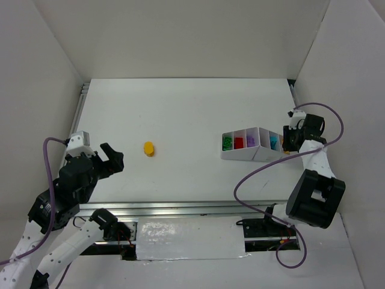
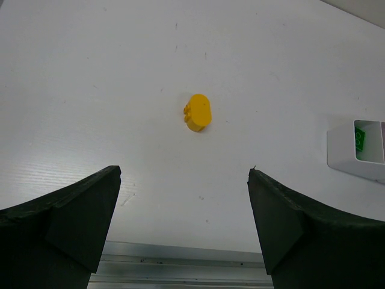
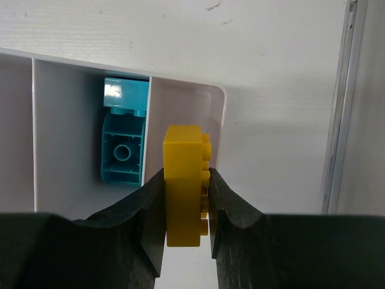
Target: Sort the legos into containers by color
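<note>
A white tray of side-by-side containers (image 1: 240, 155) lies right of the table's middle, holding green (image 1: 227, 143), red (image 1: 239, 142), purple (image 1: 251, 139) and teal (image 1: 274, 142) legos. My right gripper (image 3: 185, 180) is shut on a yellow lego (image 3: 182, 180), held above the tray's end compartment (image 3: 183, 105), right beside the compartment with the teal lego (image 3: 123, 135). In the top view the right gripper (image 1: 291, 139) hangs at the tray's right end. A rounded yellow lego (image 1: 148, 148) lies alone on the table; my left gripper (image 1: 114, 158) is open, short of it (image 2: 198, 112), with nothing between its fingers.
A metal rail (image 1: 180, 209) runs along the table's near edge, below the left gripper's fingers (image 2: 66, 217). White walls close in the table on the left, back and right. The tray's green corner (image 2: 359, 139) shows at the right of the left wrist view.
</note>
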`<state>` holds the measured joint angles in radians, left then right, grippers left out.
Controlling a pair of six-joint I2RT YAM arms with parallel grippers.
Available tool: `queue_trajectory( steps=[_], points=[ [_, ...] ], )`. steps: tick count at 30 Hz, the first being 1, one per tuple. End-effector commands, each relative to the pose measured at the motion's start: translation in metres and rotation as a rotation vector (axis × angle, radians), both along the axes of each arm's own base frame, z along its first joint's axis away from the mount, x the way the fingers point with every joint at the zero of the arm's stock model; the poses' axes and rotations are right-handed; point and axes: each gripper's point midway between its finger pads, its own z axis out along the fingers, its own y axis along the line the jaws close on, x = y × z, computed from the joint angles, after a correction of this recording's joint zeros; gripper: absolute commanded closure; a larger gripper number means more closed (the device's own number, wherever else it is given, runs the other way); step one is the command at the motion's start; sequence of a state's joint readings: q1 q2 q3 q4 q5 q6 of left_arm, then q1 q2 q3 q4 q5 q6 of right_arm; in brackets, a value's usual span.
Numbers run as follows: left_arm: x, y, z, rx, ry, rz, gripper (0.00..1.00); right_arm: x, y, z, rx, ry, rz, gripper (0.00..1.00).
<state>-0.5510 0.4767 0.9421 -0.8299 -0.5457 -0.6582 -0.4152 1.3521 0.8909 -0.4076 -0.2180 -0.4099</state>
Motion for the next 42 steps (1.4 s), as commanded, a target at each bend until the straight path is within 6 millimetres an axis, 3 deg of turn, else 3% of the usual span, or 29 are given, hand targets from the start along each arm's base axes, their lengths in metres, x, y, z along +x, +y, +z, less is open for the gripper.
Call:
queue_trajectory(
  steps=[1,2,3,19,22,25,26,29,30,31,32,33,36,37,38,39,40,42],
  points=[
    [0.003,0.0,0.004,-0.002,-0.012,0.008,0.01,0.013,-0.007,0.017,-0.032,-0.06,-0.007,0.75],
    [0.003,0.0,0.004,-0.002,-0.012,0.008,0.0,0.013,-0.007,0.018,-0.031,-0.064,-0.012,0.66],
    [0.003,0.0,0.004,-0.001,-0.013,0.007,0.0,0.013,-0.008,0.018,-0.033,-0.064,-0.015,0.64],
    [0.003,-0.003,0.004,-0.001,-0.01,-0.004,0.01,0.037,-0.004,0.044,0.025,-0.114,0.0,0.54],
    [0.004,-0.002,0.003,0.003,-0.006,0.0,0.0,0.042,-0.003,0.065,0.03,-0.182,-0.004,0.55],
    [0.004,-0.001,0.002,0.004,-0.002,0.006,0.0,0.056,0.012,0.112,0.094,-0.306,0.006,0.54],
    [0.005,-0.002,0.002,0.005,0.001,0.008,0.01,0.063,0.017,0.137,0.091,-0.357,0.008,0.54],
    [0.006,0.001,0.0,0.009,0.013,0.029,0.01,0.075,0.06,0.173,0.089,-0.407,0.016,0.37],
    [0.006,0.004,-0.001,0.017,0.02,0.046,0.01,0.078,0.097,0.18,0.095,-0.412,0.079,0.07],
    [0.008,0.004,-0.003,0.018,0.03,0.06,0.01,0.08,0.11,0.183,0.109,-0.413,0.036,0.0],
    [0.009,0.007,-0.003,0.02,0.035,0.078,0.0,0.081,0.127,0.193,0.137,-0.428,0.053,0.0],
    [0.01,0.01,-0.004,0.027,0.041,0.1,0.01,0.078,0.179,0.197,0.197,-0.422,0.156,0.0],
    [0.012,0.02,-0.008,0.038,0.072,0.164,0.0,0.072,0.248,0.199,0.376,-0.373,0.132,0.0],
    [0.013,0.022,-0.009,0.041,0.08,0.179,0.0,0.062,0.3,0.184,0.371,-0.322,0.187,0.0],
    [0.013,0.028,-0.009,0.039,0.082,0.21,0.01,0.07,0.304,0.195,0.304,-0.373,0.097,0.0],
    [0.013,0.031,-0.008,0.036,0.082,0.229,0.01,0.064,0.325,0.187,0.288,-0.33,0.088,0.0],
    [0.013,0.035,-0.008,0.033,0.08,0.246,0.0,0.064,0.377,0.181,0.275,-0.303,0.134,0.0],
    [0.012,0.042,-0.009,0.03,0.078,0.282,0.01,0.06,0.406,0.158,0.216,-0.222,0.09,0.0]
  ],
)
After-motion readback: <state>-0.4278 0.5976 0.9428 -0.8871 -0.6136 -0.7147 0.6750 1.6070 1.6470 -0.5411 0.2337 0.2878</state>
